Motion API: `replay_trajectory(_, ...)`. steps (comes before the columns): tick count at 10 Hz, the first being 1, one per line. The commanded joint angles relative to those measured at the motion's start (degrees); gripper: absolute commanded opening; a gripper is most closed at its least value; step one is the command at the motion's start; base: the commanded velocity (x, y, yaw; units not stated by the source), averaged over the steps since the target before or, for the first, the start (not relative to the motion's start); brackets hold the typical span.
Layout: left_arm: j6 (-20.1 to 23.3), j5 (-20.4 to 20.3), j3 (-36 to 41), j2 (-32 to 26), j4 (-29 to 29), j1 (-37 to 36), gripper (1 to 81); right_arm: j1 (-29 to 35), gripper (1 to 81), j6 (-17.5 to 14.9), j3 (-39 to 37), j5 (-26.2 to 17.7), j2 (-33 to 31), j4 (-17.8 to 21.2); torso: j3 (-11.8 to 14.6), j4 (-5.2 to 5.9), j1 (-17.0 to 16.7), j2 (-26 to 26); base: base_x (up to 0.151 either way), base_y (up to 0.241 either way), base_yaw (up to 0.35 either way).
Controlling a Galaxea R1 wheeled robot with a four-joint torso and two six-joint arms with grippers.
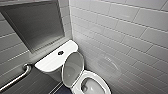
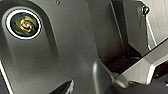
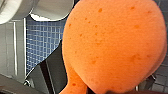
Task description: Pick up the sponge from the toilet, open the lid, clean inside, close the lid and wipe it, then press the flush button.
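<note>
The white toilet [image 1: 98, 75] stands in the corner of the tiled room, low in the head view. Its lid [image 1: 73, 68] is raised and leans back toward the tank [image 1: 50, 62], greyish underside facing the open bowl. The round dark flush button [image 1: 60, 52] sits in the middle of the tank top. In the right wrist view the orange sponge [image 3: 112, 45] looms very close, hanging above the blue floor, and my right gripper is shut on it. Nothing shows in the left gripper, which stands open.
A chrome grab bar [image 1: 17, 76] runs along the left wall below a dark framed recess [image 1: 35, 23]. White tiled wall [image 1: 125, 32] closes the right side. Small blue floor tiles [image 3: 42, 42] lie under the sponge. The robot's own dark body [image 2: 62, 50] faces the left wrist.
</note>
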Motion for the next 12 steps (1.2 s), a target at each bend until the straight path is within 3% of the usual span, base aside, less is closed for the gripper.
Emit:
replay_trajectory(1, 0.17, 0.71, -1.07, 0.00, 0.43, -0.07, 81.1, 1.85, 1.0, -0.06, 7.03, -1.19, -7.07, -1.43, -1.37, 0.00, 3.54, -5.47, 0.000, 0.000, 0.000)
replay_trajectory(2, 0.17, 0.71, -1.07, 0.00, 0.17, -0.08, 81.1, 3.51, 1.0, 0.11, 11.58, -2.15, -10.41, -2.30, -0.98, 0.00, 0.96, -1.55, 0.000, 0.000, 0.000)
replay_trajectory(4, 0.17, 0.71, -1.07, 0.44, 0.17, -0.08, 81.1, 8.18, 1.0, 0.21, 17.25, -3.82, -15.44, -2.92, -1.51, 0.00, 1.97, -3.32, 0.000, 0.000, 0.000)
replay_trajectory(7, 0.08, 0.88, -1.07, 1.23, 0.08, 0.01, 81.1, 15.30, 1.0, 0.38, 18.04, -6.46, -19.31, -4.15, -1.72, 0.00, 2.19, -3.59, 0.000, 0.000, 0.000)
replay_trajectory(8, 0.08, 0.88, -1.15, 1.49, 0.00, -0.08, 81.1, 16.01, 1.0, 1.16, 19.95, -6.81, -21.23, -5.38, -1.72, 0.00, 2.19, -3.59, 0.000, 0.000, 0.000)
replay_trajectory(10, 0.00, 0.97, -1.16, 1.75, -0.01, -0.07, 81.1, 16.54, 1.0, 6.43, 22.59, -9.61, -23.61, -4.52, -1.75, 0.00, 2.21, -3.59, 0.000, 0.000, 0.000)
replay_trajectory(11, 0.00, 1.15, -1.16, 1.84, -0.09, -0.08, 81.1, 16.54, 1.0, 7.24, 24.63, -10.86, -24.50, -1.61, -1.76, 0.00, 2.21, -3.59, 0.000, 0.000, 0.000)
replay_trajectory(12, -0.18, 2.02, -1.16, 2.02, -0.09, -0.08, 81.1, 16.71, 1.0, 2.14, 26.80, -12.85, -25.19, 7.26, -1.76, 0.00, 2.21, -3.59, 0.000, 0.000, 0.000)
